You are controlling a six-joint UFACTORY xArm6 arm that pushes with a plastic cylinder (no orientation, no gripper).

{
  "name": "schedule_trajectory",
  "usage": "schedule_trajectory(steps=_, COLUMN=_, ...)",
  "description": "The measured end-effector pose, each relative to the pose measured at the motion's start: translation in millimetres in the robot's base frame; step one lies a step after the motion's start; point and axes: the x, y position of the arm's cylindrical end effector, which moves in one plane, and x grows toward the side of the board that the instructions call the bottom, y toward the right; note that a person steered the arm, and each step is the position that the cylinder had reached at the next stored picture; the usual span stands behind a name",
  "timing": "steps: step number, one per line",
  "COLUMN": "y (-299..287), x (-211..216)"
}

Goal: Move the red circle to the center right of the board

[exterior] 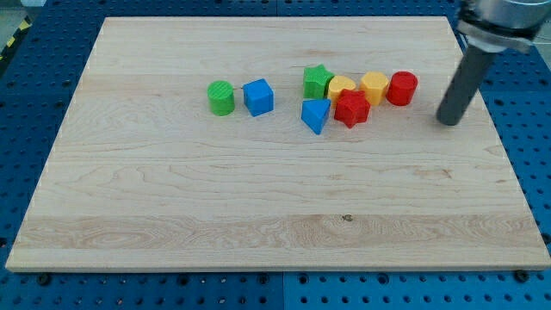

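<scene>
The red circle stands on the wooden board at the right end of a cluster of blocks in the upper middle. It touches a yellow hexagon on its left. My tip rests on the board to the right of the red circle and slightly lower, a small gap apart from it. The dark rod rises from the tip toward the view's top right corner.
The cluster also holds a red star, a yellow heart, a green star and a blue triangle. A blue cube and a green circle stand further left. The board's right edge is near my tip.
</scene>
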Motion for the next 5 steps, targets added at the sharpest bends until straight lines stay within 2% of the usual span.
schedule_trajectory(steps=1, y=7.3, x=-29.4)
schedule_trajectory(steps=2, y=-2.5, x=-76.0)
schedule_trajectory(steps=3, y=-41.2, x=-109.4)
schedule_trajectory(steps=5, y=-115.9, x=-98.5)
